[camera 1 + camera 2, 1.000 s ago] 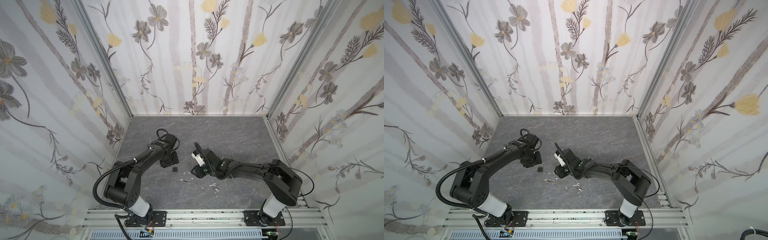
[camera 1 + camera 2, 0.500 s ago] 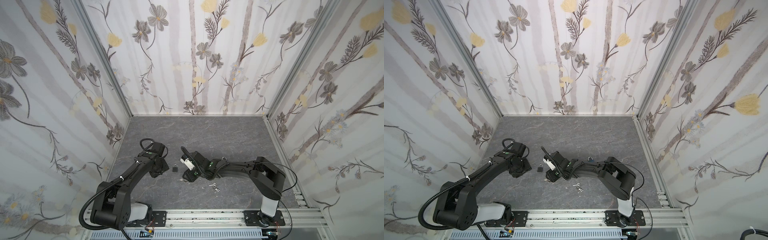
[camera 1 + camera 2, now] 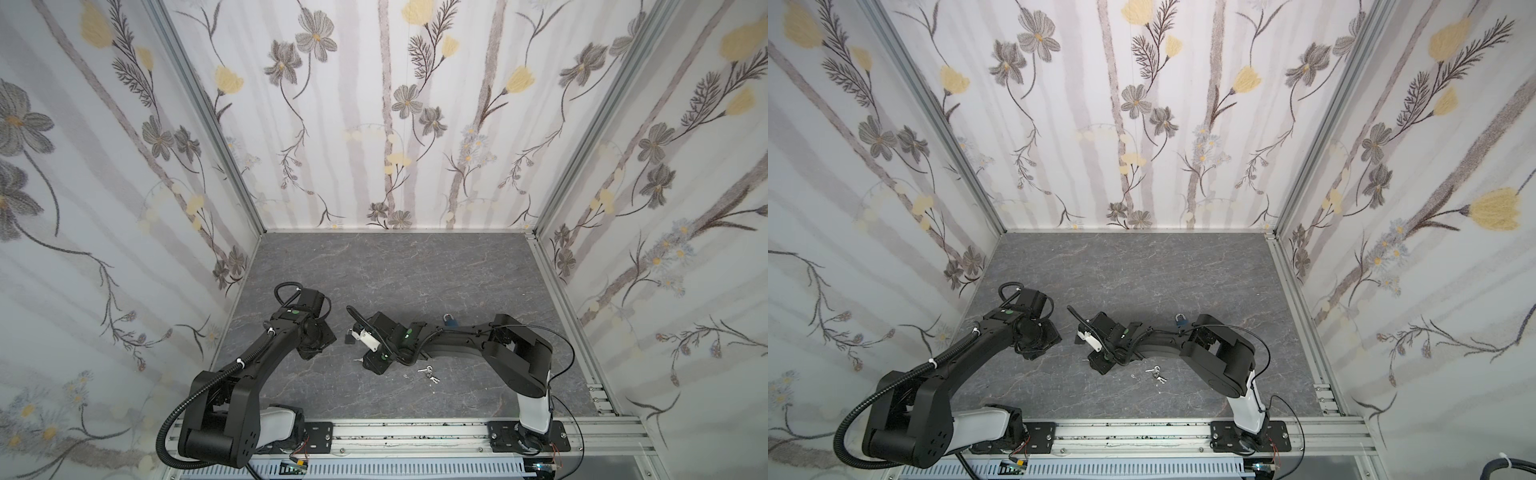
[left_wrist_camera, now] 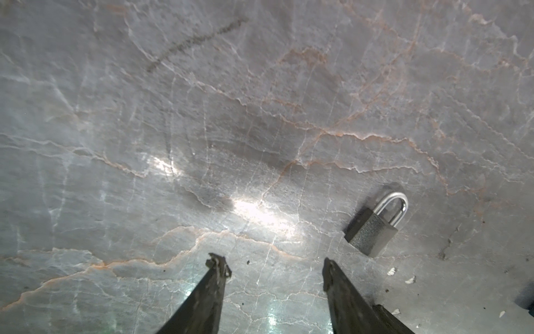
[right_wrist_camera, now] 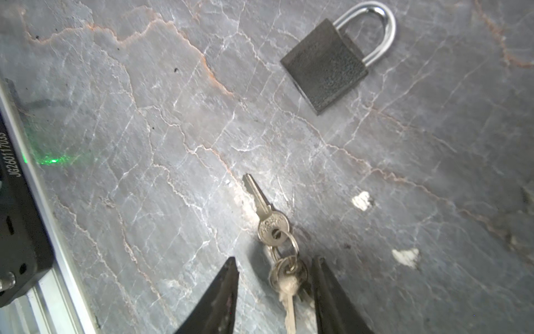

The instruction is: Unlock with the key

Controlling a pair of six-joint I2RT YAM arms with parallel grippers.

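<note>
Two small silver keys on a split ring (image 5: 276, 234) lie flat, one between the spread fingers of the right claw (image 5: 274, 260) and one just ahead of its tips; that claw grips nothing yet. The step in hand looks like picking up a key: pinch the round bow, leave the blade free and pointing forward, and close slowly, since thin metal may skid on a hard top. Further ahead of that claw, apart from the keys, the dark grey square padlock with a steel shackle (image 5: 323, 66) lies flat. The left claw (image 4: 272, 258) is also parted and empty, with the padlock (image 4: 372, 228) just ahead of one fingertip, outside the gap; it could steady the body. Underneath is a grey veined stone-look tabletop (image 3: 395, 270) flecked with white chips (image 5: 361, 200), boxed in by floral-papered walls (image 3: 374, 104).
</note>
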